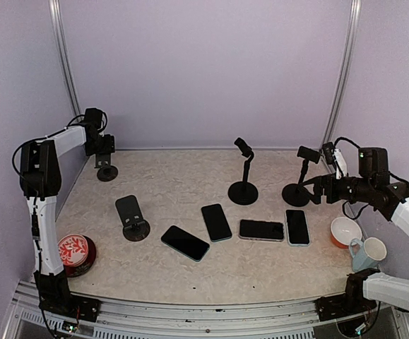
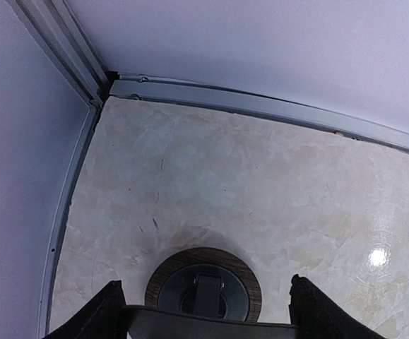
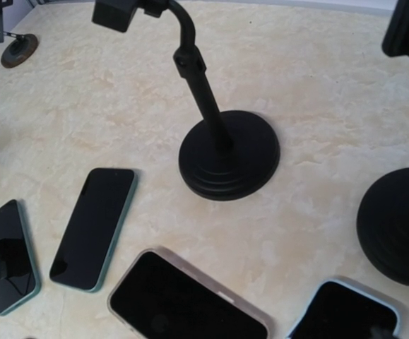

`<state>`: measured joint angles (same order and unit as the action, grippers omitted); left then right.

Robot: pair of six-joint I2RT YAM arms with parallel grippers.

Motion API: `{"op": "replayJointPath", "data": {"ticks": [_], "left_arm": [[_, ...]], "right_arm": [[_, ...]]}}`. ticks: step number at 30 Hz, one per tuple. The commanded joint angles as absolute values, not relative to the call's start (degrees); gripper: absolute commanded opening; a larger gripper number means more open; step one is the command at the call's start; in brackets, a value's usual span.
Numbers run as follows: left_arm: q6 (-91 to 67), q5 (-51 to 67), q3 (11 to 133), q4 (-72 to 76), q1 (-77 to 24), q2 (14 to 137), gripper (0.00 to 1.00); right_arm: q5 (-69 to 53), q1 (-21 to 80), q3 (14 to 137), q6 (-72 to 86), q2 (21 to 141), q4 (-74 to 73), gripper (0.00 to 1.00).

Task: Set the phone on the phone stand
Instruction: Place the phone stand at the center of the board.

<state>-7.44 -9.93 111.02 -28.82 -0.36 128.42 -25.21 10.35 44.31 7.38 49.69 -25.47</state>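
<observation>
Right arm's nearer here: right gripper (image 1: pixel 316 189), wide open, is hovering just far-right of the rightmost phone (image 1: pixel 297 227) lying flat mid-table, long axis running near-to-far, while left gripper (image 2: pixel 204 282) is gaping empty far-left.

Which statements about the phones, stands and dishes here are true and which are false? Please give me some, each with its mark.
1. Four phones lie flat on the table. True.
2. One phone already sits on a stand. False: all the phones lie on the table, and no stand holds one.
3. A red tin stands near the left edge. True.
4. The mug stands beside the red tin. False: it is on the right side, next to an orange bowl.
</observation>
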Motion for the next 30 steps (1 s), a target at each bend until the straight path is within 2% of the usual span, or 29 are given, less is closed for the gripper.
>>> {"op": "replayJointPath", "data": {"ticks": [1, 8, 11, 22, 30], "left_arm": [[-7.55, -10.7, 110.92, -27.51, -0.09, 127.17, 0.8], [-8.2, -10.99, 111.18, -27.68, -0.05, 126.54, 0.87], [-8.67, -11.01, 111.23, -27.7, -0.05, 125.3, 0.98], [-12.87, -10.89, 110.25, -29.06, -0.45, 116.83, 0.99], [-14.83, -10.5, 95.45, -25.39, -5.37, 103.38, 0.99]], "right_arm": [[-24.87, 11.16, 43.77, 7.87, 48.72, -24.57, 1.0], [-24.87, 11.14, 43.76, 7.91, 48.58, -24.58, 1.0], [-24.87, 11.1, 43.68, 7.91, 48.53, -24.61, 1.0], [-24.88, 11.24, 43.62, 7.89, 48.43, -24.46, 1.0], [-24.86, 11.23, 43.59, 7.95, 48.71, -24.2, 1.0]]}}
